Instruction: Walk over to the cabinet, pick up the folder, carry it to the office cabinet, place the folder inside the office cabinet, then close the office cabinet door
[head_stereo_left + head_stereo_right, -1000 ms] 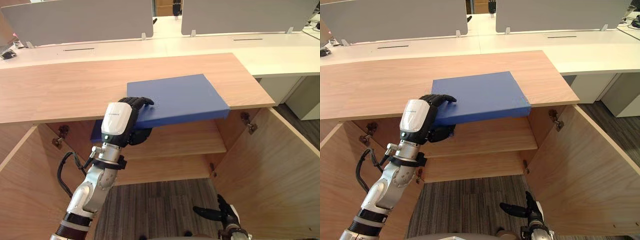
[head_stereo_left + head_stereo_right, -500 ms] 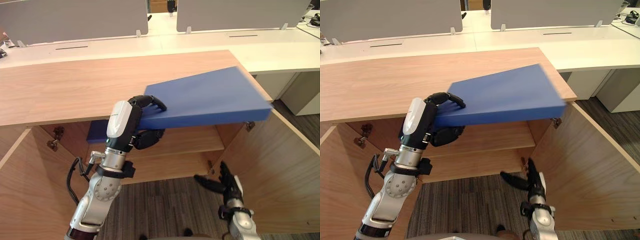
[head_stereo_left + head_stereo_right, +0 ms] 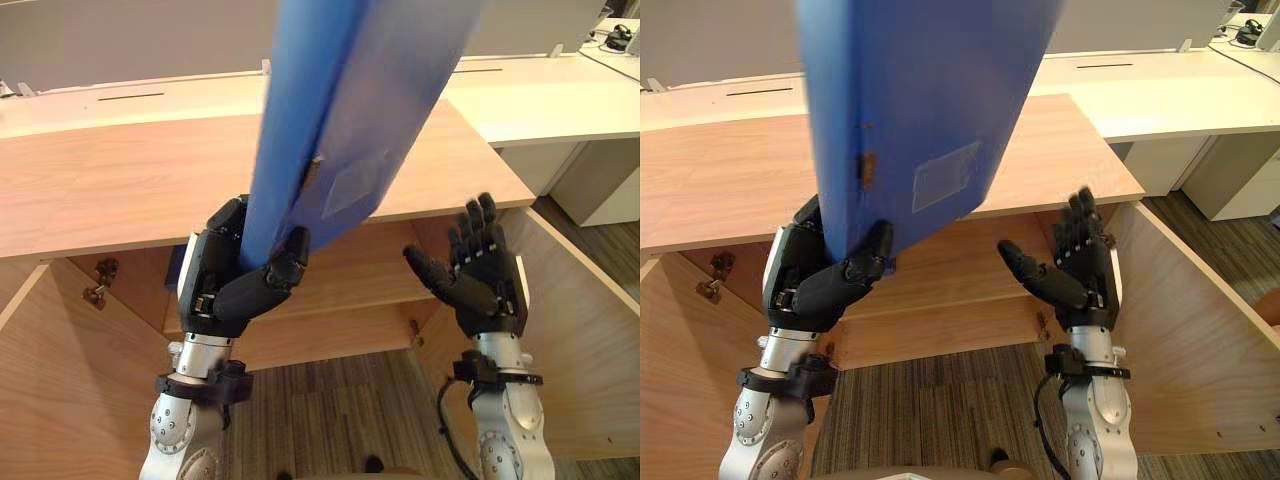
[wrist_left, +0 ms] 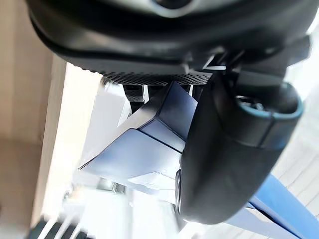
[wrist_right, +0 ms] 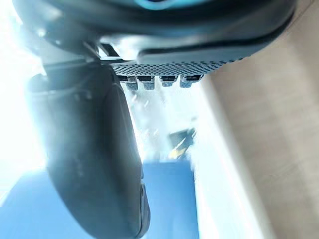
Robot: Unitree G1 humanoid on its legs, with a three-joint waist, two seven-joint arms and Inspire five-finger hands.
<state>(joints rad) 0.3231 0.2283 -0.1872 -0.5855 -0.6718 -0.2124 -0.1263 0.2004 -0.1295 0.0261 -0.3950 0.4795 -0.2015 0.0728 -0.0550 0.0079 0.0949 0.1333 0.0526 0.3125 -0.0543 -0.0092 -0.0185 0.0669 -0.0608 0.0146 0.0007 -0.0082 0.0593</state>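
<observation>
left eye view: the left hand (image 3: 235, 285) is clenched round the lower end of the blue folder (image 3: 350, 130), with its thumb across the near face and its fingers behind. the folder stands nearly upright, leaning a little to the right, and its upper end runs past the view's top edge. it hides part of the wooden cabinet top (image 3: 100, 190) behind it. the right hand (image 3: 480, 280) is raised beside the folder but apart from it. its fingers are straight and spread, its palm is turned toward the folder, and it grasps nothing. both forearms rise upright from below. between the hands lies the cabinet's inner shelf (image 3: 350, 275), the open right door (image 3: 580, 330) stands out to the side, and a white desk (image 3: 530, 95) lies beyond.

right eye view: the folder's broad face carries a pale label (image 3: 945, 175). the left hand's thumb presses on the folder's near face, close to its lower end. grey carpet (image 3: 940, 400) shows under the shelf.

left wrist view: the hand's dark thumb lies against a blue corner of the folder, and the folder's edge runs away past it.

right wrist view: the fingers are not curled. beyond the thumb there is a blue surface, probably the folder, with wood to one side.
</observation>
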